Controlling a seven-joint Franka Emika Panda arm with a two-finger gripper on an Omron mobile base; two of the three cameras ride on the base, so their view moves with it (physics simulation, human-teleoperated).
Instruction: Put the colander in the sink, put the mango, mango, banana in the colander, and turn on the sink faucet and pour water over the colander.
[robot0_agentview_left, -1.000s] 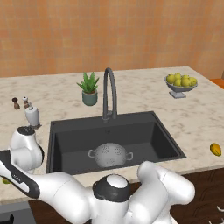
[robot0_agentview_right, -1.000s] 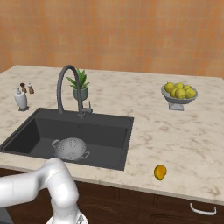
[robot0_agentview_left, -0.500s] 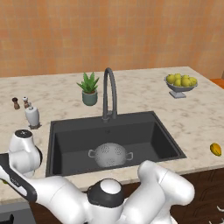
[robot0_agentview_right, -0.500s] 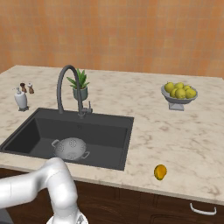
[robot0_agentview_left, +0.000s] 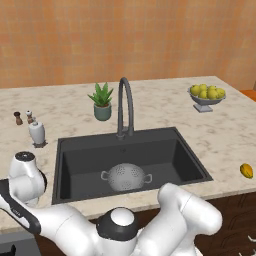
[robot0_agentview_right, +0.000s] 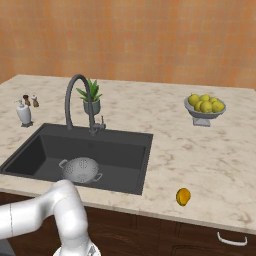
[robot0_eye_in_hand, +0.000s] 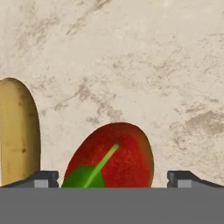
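A simulated kitchen with a speckled beige stone surface (robot0_agentview_left: 75, 112) and a dark grey sink (robot0_agentview_left: 187, 150) set into it. The silver colander (robot0_agentview_left: 126, 176) already sits on the sink floor, below the tall gooseneck faucet (robot0_agentview_left: 125, 102), so the step in hand appears to be picking up the first fruit. In the hand view, the hand (robot0_eye_in_hand: 113, 177) hangs over the surface with its two fingertips spread wide apart and nothing between them yet; a red mango (robot0_eye_in_hand: 114, 158) with a green leaf and stem lies between the two tips, and the banana (robot0_eye_in_hand: 18, 131) lies just beside it, close to one fingertip (robot0_eye_in_hand: 43, 178). To do this well, the hand should stay centred on the mango's widest part, descend until the tips straddle its sides, and close gently, keeping that tip clear of the banana. A second, orange-yellow mango (robot0_agentview_right: 183, 196) rests well apart on the sink's other side, near the surface's front edge.
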